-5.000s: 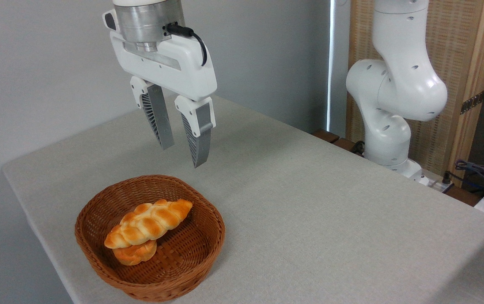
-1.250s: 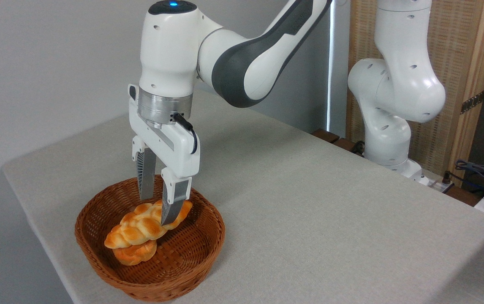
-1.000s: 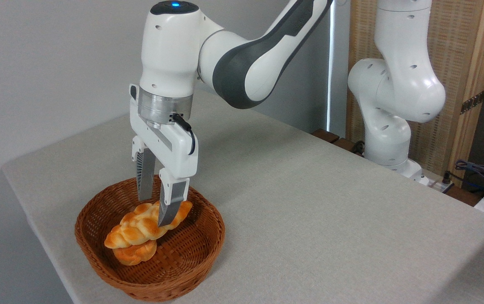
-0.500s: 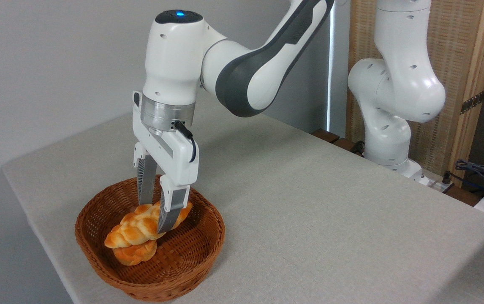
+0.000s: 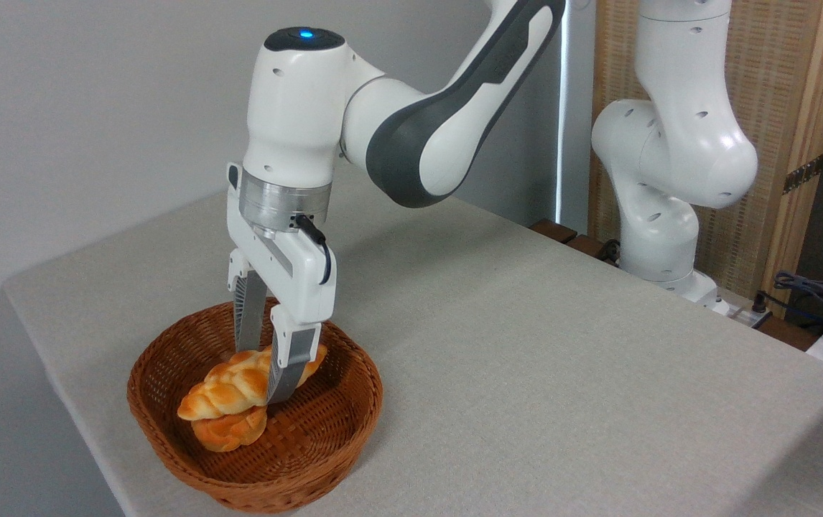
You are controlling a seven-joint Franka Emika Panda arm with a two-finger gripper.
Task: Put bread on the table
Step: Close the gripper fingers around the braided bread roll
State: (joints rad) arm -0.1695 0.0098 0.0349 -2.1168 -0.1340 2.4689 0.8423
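Nearest to me sits the basket (image 5: pixel 253 459), brown wicker, close to the front left corner of the table (image 5: pixel 526 373). Inside it, the small round roll (image 5: pixel 228 431) lies at the bottom, and the bread (image 5: pixel 239 384) rests across the top of it, one tapered end pointing at the basket's left wall, the other toward the back right.

My gripper (image 5: pixel 262 377) is down inside the basket, straddling the loaf a little right of its middle. One finger stands behind the bread, the other in front of it, though from this angle I cannot tell how firmly they pinch the loaf, if they do yet. The bread looks to be resting on the roll and not yet lifted.

So I judge I am at the grasp, with the lift to come. Next I want a firm grip, then a straight rise, high enough for the loaf's drooping ends to pass over the rim, then a move right to the open cloth beyond the basket, and a gentle lowering before I let go. The off-centre hold may let the long left end sag or swing.

Farther back stands the arm's white base (image 5: pixel 670 179) at the table's far edge, before a wooden panel (image 5: pixel 799 108).
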